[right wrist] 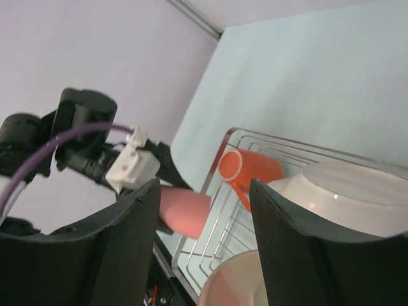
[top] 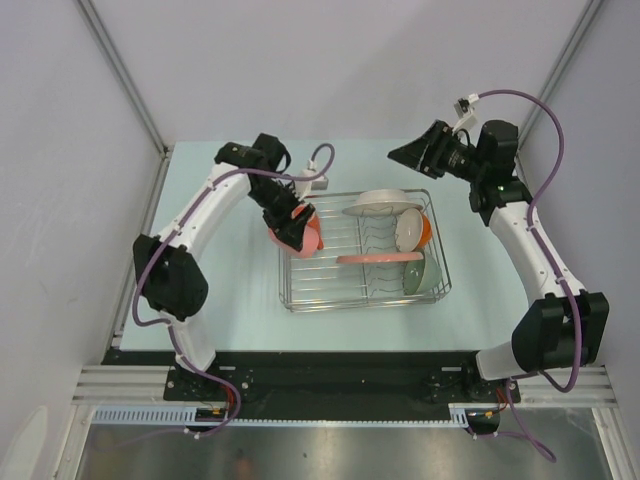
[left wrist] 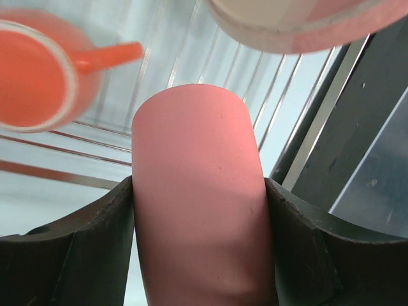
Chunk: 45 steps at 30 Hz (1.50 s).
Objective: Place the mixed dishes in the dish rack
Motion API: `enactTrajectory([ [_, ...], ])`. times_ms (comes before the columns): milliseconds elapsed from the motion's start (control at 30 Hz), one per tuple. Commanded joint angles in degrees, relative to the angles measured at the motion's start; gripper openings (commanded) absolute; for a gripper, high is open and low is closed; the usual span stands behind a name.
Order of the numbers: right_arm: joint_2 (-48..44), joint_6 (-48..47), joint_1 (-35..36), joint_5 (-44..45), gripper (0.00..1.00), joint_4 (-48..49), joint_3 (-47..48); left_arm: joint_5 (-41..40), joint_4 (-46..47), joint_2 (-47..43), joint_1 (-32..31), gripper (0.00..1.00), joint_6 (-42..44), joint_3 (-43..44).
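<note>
At the left end of the dish rack [top: 300, 292], grips the pink tumbler [left wrist: 194, 210] tight in the left gripper [top: 294, 228], near the orange mug [left wrist: 35, 76] inside. Holds the right gripper [top: 405, 155] open, empty, beyond the far right corner.

Work surface: a flat, pale mint-green rectangular tabletop [top: 240, 320] occupies the centre of the top view. Enclosure: plain matte lavender-grey wall panels [top: 330, 60] stand on three sides. They meet at slim silver metal corner posts, one at upper left [top: 127, 85] and one at upper right [top: 573, 50]. A black mounting strip [top: 340, 375] runs along the table's lower edge, with a brushed steel sheet [top: 330, 455] below it. Lighting is even and diffuse; shadows are soft.
</note>
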Motion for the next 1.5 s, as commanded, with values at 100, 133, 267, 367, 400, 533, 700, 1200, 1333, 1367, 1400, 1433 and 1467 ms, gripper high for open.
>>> enactTrajectory([
  [100, -2.6, -4.7, -1.6, 5.1, 0.61, -6.7, 0.0, -8.8, -0.7, -3.7, -4.9, 0.00, 0.4, -5.5],
  [133, -3.1, -4.8, -1.7, 5.2, 0.61, -6.8, -0.2, -9.5, -0.2, -3.7, -5.1, 0.00, 0.0, -6.2],
  [267, -3.9, -5.1, -1.8, 5.9, 0.61, -7.3, -1.0, -12.0, 1.6, -2.7, -7.1, 0.00, -1.2, -6.9],
  [367, -4.5, -5.1, -2.1, 6.5, 0.61, -7.6, -1.8, -15.0, 3.6, -2.2, -9.3, 0.00, -2.1, -7.7],
  [400, -4.6, -5.2, -2.3, 6.6, 0.61, -7.7, -2.0, -16.0, 4.1, -1.7, -10.1, 0.00, -2.3, -8.1],
  [533, -5.4, -5.2, -3.0, 7.0, 0.61, -7.8, -2.7, -18.6, 5.7, 0.6, -12.1, 0.00, -3.0, -8.6],
  [700, -5.8, -4.9, -3.2, 7.3, 0.61, -8.0, -3.3, -20.6, 8.7, 1.9, -12.1, 0.00, -3.5, -9.2],
  [1200, -5.8, -4.7, -3.3, 8.2, 0.61, -7.5, -4.0, -22.6, 14.2, 5.4, -15.0, 0.00, -4.4, -15.0],
  [1333, -5.9, -4.7, -3.4, 8.2, 0.62, -7.7, -4.1, -22.6, 15.8, 5.5, -15.6, 0.00, -4.9, -17.6],
  [1367, -5.8, -4.7, -3.3, 8.2, 0.62, -7.7, -4.1, -22.6, 15.7, 5.5, -15.6, 0.00, -5.0, -17.9],
  [1400, -5.9, -4.7, -3.3, 8.2, 0.62, -7.7, -4.1, -22.5, 15.8, 5.3, -15.7, 0.00, -5.0, -18.4],
  [1433, -5.9, -4.6, -3.3, 8.4, 0.63, -7.9, -4.1, -22.6, 15.9, 5.1, -15.7, 0.02, -5.0, -18.5],
  [1467, -5.8, -4.6, -3.3, 8.4, 0.64, -7.8, -4.1, -22.7, 16.0, 5.0, -15.7, 0.08, -5.0, -18.6],
])
